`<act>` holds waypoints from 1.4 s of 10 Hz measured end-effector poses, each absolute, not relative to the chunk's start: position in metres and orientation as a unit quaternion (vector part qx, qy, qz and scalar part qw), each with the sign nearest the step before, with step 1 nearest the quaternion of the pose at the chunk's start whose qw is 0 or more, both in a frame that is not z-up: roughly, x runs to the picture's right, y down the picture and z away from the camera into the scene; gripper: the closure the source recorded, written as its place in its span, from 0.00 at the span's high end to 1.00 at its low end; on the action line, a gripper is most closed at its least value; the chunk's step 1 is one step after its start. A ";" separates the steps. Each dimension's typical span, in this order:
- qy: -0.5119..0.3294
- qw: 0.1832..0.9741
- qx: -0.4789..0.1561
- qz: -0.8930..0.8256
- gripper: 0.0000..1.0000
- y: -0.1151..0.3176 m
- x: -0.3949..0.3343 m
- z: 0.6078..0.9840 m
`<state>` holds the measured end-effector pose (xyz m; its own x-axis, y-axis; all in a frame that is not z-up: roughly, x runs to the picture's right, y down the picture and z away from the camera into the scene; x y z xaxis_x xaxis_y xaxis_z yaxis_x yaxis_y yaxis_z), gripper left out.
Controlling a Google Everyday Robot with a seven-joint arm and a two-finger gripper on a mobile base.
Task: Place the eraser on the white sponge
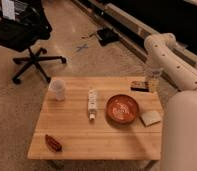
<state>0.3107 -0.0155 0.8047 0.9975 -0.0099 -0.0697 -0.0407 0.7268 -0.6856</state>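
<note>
Wooden table [72,127]: dark red object [53,143] front left, white cup [57,89], white bottle [92,103] lying mid, orange bowl [123,108]. Eraser [138,86] held in the air, apart from white sponge [151,118] beside the bowl. Gripper [153,83] at eraser; how open, cannot tell.

The gripper [153,84] carries the eraser [138,86].
</note>
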 end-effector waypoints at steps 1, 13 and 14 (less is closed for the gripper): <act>0.033 0.927 -0.374 0.014 0.00 -0.008 0.322 0.802; -0.007 0.927 -0.374 -0.013 0.00 0.114 0.405 0.729; -0.012 0.927 -0.375 -0.021 0.00 0.129 0.411 0.725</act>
